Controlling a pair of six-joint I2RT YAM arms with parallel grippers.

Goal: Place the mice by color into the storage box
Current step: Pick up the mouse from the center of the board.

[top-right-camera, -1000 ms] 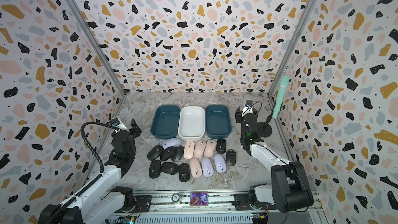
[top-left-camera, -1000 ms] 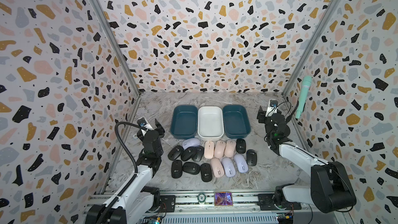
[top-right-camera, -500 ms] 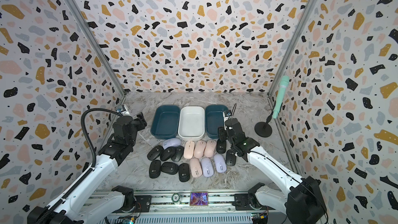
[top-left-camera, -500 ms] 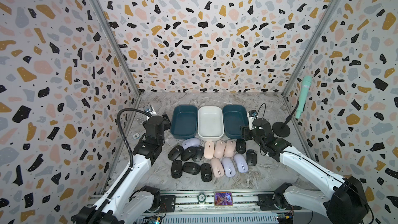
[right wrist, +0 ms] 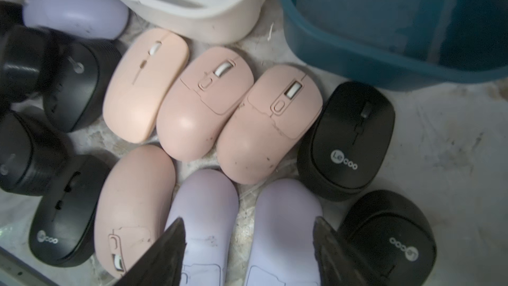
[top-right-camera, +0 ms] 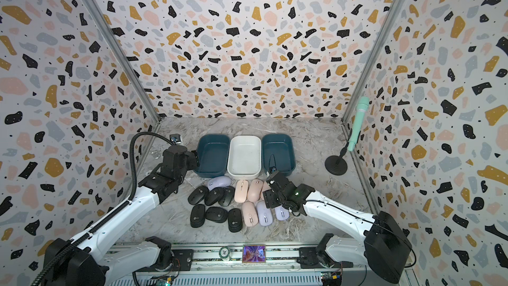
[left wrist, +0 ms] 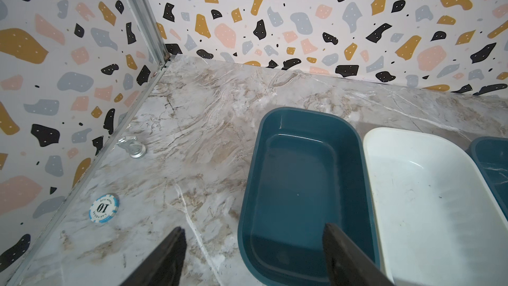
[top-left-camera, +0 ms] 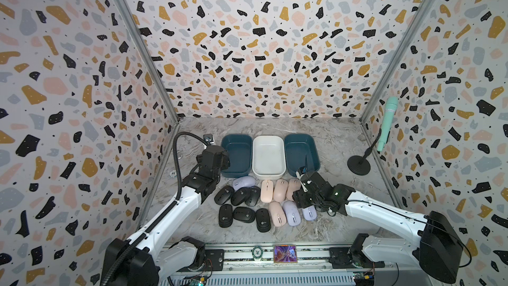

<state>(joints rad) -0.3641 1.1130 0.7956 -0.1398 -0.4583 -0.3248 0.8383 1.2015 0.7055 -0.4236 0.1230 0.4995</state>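
Mice (top-right-camera: pixel 241 191) — just beside three bins (top-right-camera: pixel 244 158)

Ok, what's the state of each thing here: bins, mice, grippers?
Left teal bin: empty.
White bin: empty.
Right teal bin: empty.
Black mice: on the table, unsorted.
Pink mice: on table, unsorted.
Lavender mice: on table, unsorted.
Left gripper: open, holding nothing.
Right gripper: open, over the mice, holding nothing.

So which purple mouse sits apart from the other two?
The lavender mouse nearest the bins; the other two lie paired by the right gripper.

Setting: robot test booth, lab type. Terrazzo-print wall panels (top-left-camera: pixel 261 50) on three sides; marble-look counter (top-left-camera: pixel 338 138); aluminium mounting rail (top-left-camera: pixel 239 254).
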